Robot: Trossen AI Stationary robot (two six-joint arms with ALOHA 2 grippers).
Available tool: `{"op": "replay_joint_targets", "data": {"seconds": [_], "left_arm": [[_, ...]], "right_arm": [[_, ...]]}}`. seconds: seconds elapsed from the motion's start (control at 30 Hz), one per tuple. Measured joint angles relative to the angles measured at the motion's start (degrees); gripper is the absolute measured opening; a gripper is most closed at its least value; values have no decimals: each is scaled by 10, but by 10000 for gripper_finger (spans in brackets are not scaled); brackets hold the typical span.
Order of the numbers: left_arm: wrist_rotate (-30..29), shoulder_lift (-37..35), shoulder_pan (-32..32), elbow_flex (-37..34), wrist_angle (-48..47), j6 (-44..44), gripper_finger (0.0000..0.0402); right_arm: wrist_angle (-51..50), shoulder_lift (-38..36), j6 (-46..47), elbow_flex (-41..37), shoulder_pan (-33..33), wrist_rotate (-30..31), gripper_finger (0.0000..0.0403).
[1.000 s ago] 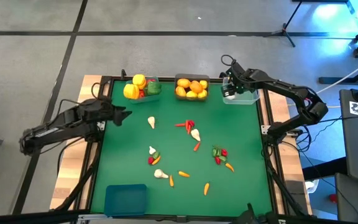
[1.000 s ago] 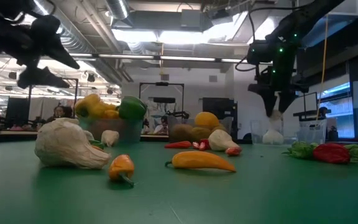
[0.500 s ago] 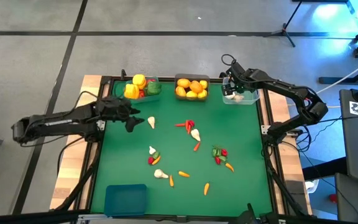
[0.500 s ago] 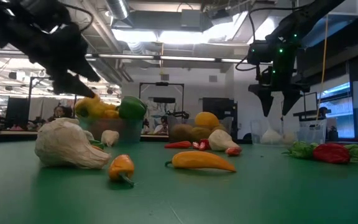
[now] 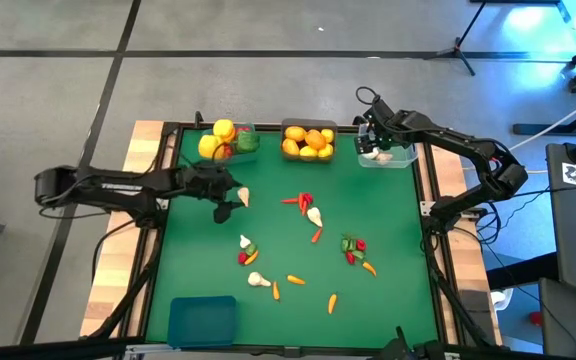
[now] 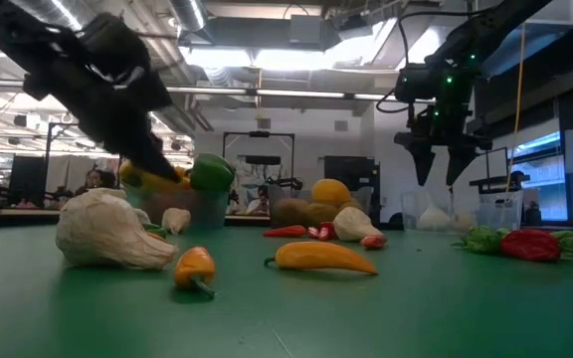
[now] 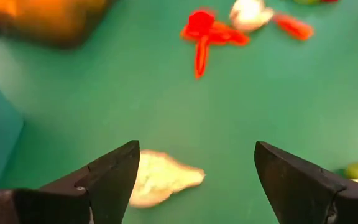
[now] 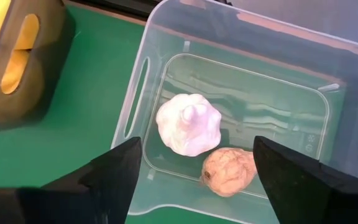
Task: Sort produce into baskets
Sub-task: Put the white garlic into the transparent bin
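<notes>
My left gripper (image 5: 230,203) hangs open over a loose white garlic bulb (image 7: 161,179) on the green mat; the bulb shows close beside one finger, apart from it. My right gripper (image 8: 194,180) stands open above the clear basket (image 5: 388,154) at the far right. Two garlic bulbs rest on that basket's floor, one white (image 8: 188,123) and one beige (image 8: 229,171). The teal basket (image 5: 230,141) holds peppers. Oranges and lemons fill the dark grey basket (image 5: 308,140). An empty blue basket (image 5: 202,320) sits at the near left.
Loose produce lies across the mat: red chillies (image 5: 303,200), another garlic (image 5: 314,215), small orange peppers, a green and red pepper cluster (image 5: 353,246), and more garlic near the front (image 5: 258,280). A raised frame borders the mat.
My right gripper has opened and let go of the beige garlic, which has dropped into the clear basket. My left gripper has swung toward the table's right and down to the loose garlic bulb, rolling its wrist, still open.
</notes>
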Motion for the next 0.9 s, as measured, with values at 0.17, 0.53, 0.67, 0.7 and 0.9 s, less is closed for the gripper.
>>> {"op": "replay_joint_targets", "data": {"seconds": [0.17,0.53,0.67,0.7,0.9], "left_arm": [[-57,68,1,0,25,-27,313],[-78,164,-3,1,61,-128,313],[-93,180,-9,2,66,-163,313],[-96,183,-10,2,68,-165,313],[-100,184,-11,2,70,-165,287]], "right_arm": [[0,0,-9,0,0,-4,303],[0,0,-11,0,0,-15,303],[4,0,-11,0,0,-16,303],[6,0,-11,0,0,-17,303],[18,0,-11,0,0,-19,303]]}}
